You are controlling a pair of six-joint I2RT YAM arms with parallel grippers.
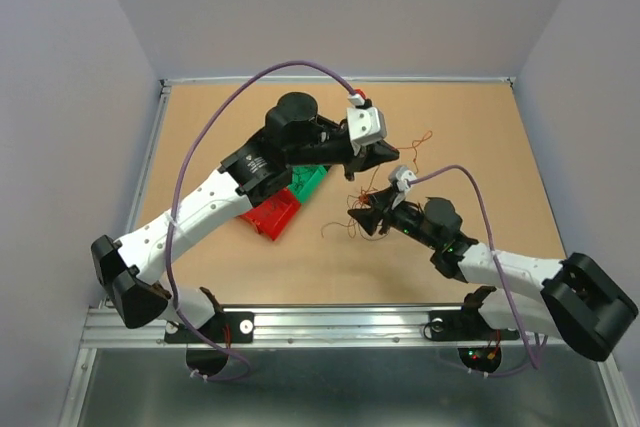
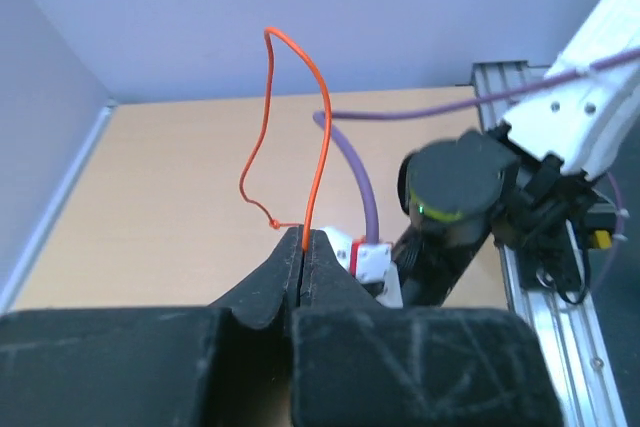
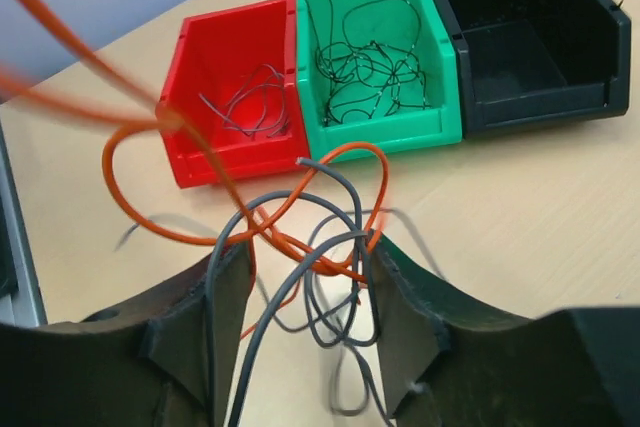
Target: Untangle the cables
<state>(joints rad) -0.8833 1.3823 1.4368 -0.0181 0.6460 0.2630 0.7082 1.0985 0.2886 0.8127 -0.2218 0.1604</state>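
Observation:
The cables are thin orange and grey wires tangled in a loose clump (image 1: 345,225) up off the table by my right gripper (image 1: 363,210). In the right wrist view this gripper (image 3: 310,247) is open, with grey wire loops (image 3: 335,297) and orange wires (image 3: 330,262) lying between its fingers. My left gripper (image 1: 373,159) hovers just behind the clump. In the left wrist view it (image 2: 303,239) is shut on one orange wire (image 2: 318,117), which loops upward from the fingertips.
Three small bins stand in a row: red (image 3: 230,162) with grey wires, green (image 3: 385,132) with black wires, and black (image 3: 540,107). The red (image 1: 275,215) and green (image 1: 312,183) bins lie partly under my left arm. The orange wire (image 1: 420,139) in my left gripper sticks out behind the clump.

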